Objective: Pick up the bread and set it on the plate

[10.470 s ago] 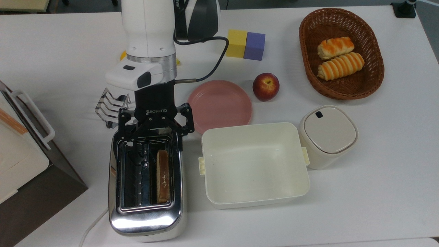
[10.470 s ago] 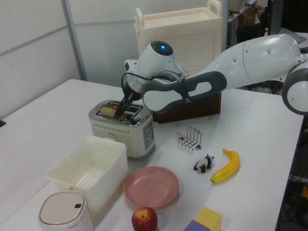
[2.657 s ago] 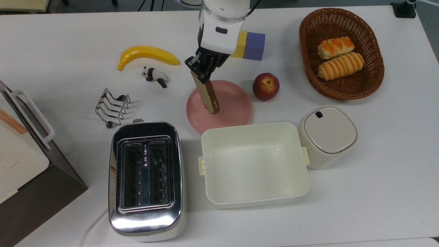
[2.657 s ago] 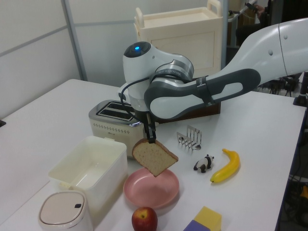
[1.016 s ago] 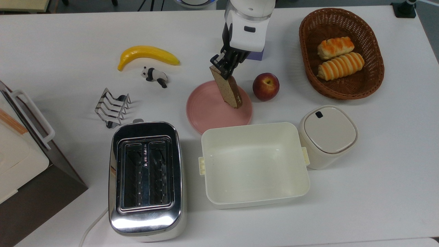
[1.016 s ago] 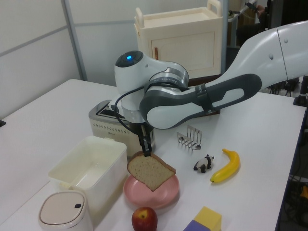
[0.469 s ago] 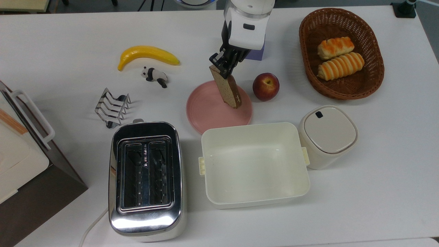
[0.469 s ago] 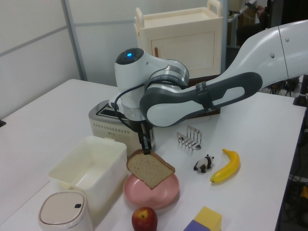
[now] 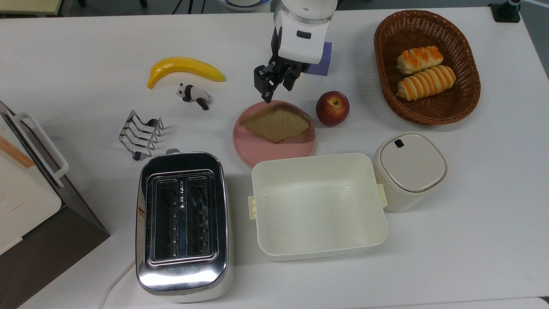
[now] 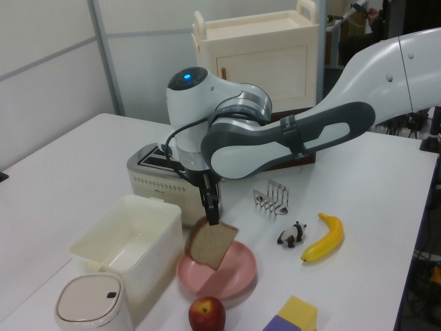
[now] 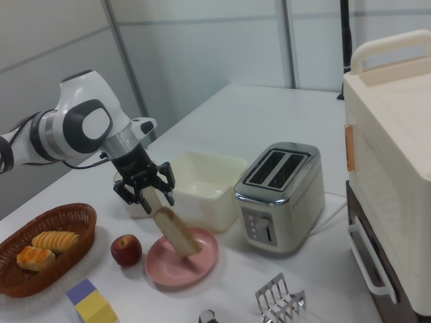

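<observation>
The bread (image 9: 276,123) is a beige slice with a brown crust, over the pink plate (image 9: 266,151). In the left view the bread (image 10: 212,245) tilts with its lower edge down in the plate (image 10: 236,277). The right view shows the bread (image 11: 176,232) leaning the same way on the plate (image 11: 168,270). My gripper (image 9: 274,86) hangs just above the plate's far rim, open, with nothing held. Its fingers stand spread just over the slice's top edge, as the gripper (image 11: 156,200) shows in the right view and the gripper (image 10: 212,214) in the left view.
A red apple (image 9: 332,108) sits just to the top view's right of the plate. A cream tub (image 9: 317,204) and a toaster (image 9: 182,223) lie nearer the front. A bread-roll basket (image 9: 426,66), lidded container (image 9: 409,169), banana (image 9: 184,68), panda (image 9: 194,95) and toast rack (image 9: 140,134) surround.
The gripper has opened and let go of the bread. The slice, held upright over the plate half a second ago, has dropped and now leans on the plate.
</observation>
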`<state>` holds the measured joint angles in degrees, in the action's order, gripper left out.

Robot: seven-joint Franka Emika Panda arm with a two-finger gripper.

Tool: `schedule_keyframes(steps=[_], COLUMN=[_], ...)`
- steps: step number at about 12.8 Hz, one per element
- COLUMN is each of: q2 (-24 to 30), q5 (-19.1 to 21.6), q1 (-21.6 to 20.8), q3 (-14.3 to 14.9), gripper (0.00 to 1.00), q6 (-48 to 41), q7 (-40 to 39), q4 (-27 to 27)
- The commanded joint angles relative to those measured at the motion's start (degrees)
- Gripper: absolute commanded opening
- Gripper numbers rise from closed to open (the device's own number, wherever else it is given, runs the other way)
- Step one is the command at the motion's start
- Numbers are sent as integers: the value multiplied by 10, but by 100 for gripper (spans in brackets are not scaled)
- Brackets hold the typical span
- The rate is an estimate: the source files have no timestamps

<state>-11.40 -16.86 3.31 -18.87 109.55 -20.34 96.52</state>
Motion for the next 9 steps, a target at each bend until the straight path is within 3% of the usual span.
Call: schedule_keyframes(steps=[1, 5, 9], q2=[9, 15, 23], q5=[10, 9, 10], q1=[3, 24, 25], q3=[3, 8, 38], gripper=[100, 100, 100], q6=[-17, -26, -33], q7=[0, -3, -12], q4=[-2, -21, -34])
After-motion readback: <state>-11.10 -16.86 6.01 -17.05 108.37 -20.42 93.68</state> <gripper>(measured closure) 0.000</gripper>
